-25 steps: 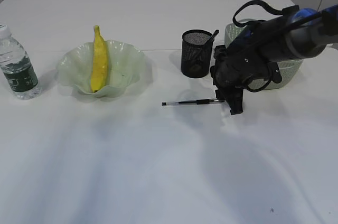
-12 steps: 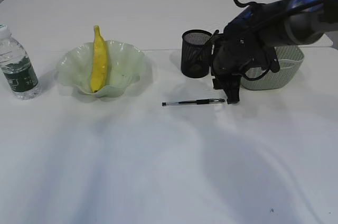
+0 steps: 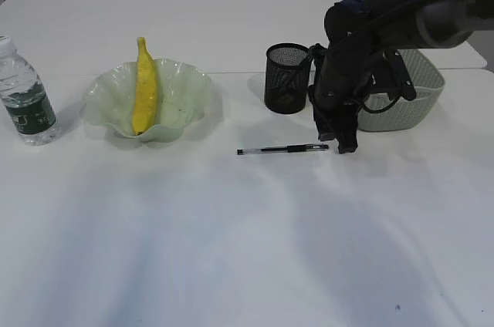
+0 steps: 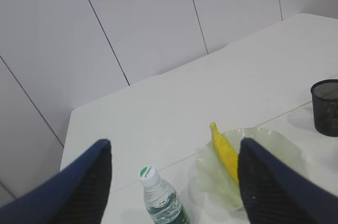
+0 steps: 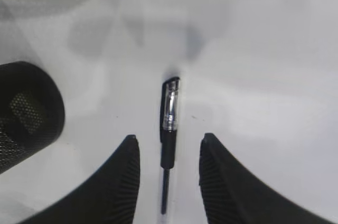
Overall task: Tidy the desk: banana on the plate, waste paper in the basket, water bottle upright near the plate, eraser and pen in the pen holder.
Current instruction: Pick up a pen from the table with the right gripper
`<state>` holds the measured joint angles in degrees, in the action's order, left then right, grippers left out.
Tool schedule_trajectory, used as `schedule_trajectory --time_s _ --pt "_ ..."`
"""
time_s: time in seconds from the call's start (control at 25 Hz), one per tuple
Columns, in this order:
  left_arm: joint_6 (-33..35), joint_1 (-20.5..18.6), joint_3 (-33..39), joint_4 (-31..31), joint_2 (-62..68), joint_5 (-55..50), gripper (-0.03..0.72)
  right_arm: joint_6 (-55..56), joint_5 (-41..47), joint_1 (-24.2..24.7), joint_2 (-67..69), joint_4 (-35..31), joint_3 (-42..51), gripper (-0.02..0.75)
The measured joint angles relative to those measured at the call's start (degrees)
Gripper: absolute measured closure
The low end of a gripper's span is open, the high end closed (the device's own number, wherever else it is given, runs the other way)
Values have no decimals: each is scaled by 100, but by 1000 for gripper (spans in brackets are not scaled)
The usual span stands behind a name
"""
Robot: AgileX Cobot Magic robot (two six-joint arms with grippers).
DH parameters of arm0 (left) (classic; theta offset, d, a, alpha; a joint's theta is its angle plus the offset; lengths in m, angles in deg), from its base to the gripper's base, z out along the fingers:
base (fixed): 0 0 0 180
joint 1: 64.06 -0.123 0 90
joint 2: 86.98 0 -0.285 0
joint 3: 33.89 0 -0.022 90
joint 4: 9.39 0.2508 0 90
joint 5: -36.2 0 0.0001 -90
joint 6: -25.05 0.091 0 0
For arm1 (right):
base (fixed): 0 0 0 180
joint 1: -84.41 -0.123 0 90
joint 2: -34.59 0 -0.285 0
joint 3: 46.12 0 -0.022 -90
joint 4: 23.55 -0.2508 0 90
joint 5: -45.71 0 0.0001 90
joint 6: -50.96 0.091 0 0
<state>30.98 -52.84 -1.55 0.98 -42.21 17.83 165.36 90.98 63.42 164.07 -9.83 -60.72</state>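
Your right pincer (image 5: 168, 174) stands partly open, one finger on each side of the pen (image 3: 282, 150), which lies flat on the white surface (image 3: 231, 250); neither pad touches it. The pen holder (image 3: 286, 78) stands at about ten o'clock from that pincer, the basket (image 3: 413, 96) at about two o'clock. The banana (image 3: 144, 88) lies in the plate (image 3: 189, 92). The water bottle (image 3: 23, 96) stands upright at nine o'clock from the plate; its dark green label carries print too small to read. Your left pincer (image 4: 174, 182) hangs wide and empty, high up, short of the bottle and plate.
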Motion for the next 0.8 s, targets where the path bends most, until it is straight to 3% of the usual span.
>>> schedule_trajectory --time_s 0.4,0.8 --pt "0 0 0 0 0 -69 160 -249 498 0 12 -58 -211 453" --pt "0 0 0 0 0 -147 160 -331 420 0 210 -206 -293 453"
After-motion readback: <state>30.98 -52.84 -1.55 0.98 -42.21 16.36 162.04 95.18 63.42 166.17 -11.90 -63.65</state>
